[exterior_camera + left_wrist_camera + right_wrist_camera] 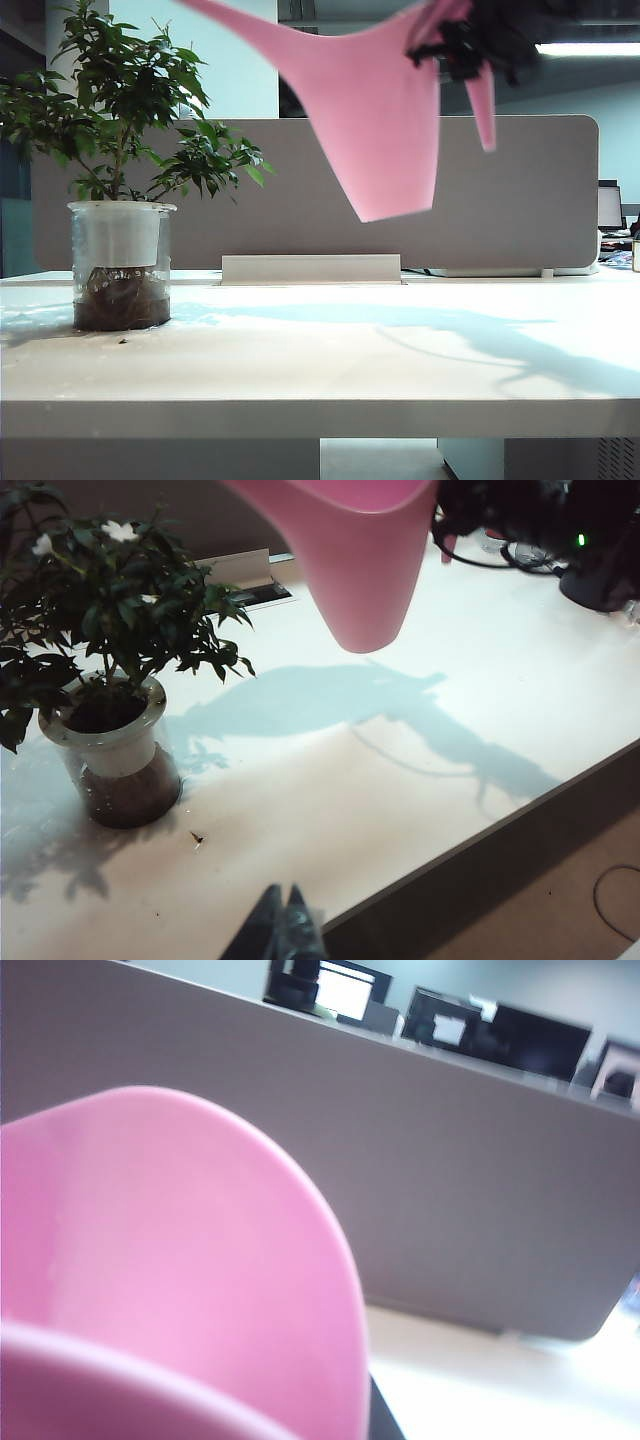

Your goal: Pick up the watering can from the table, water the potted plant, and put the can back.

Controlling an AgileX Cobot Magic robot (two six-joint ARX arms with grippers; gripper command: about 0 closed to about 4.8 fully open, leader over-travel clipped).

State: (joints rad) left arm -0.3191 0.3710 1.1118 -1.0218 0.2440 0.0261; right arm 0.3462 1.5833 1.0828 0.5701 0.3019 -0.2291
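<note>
Holding the watering can (375, 120) by its handle, the right end effector (462, 45) hangs high above the counter (330, 370), spout aimed toward the potted plant (122, 180) off to its side. Pouring looks done; returning remains. Parked high near the front edge, the left end effector (283, 925) appears closed and empty.

The right gripper (462, 48) is a dark blur at the watering can (375, 110) handle — fingers unreadable. Beside it, the spout tip runs off-frame; the can fills the lower left of the right wrist view.
</note>
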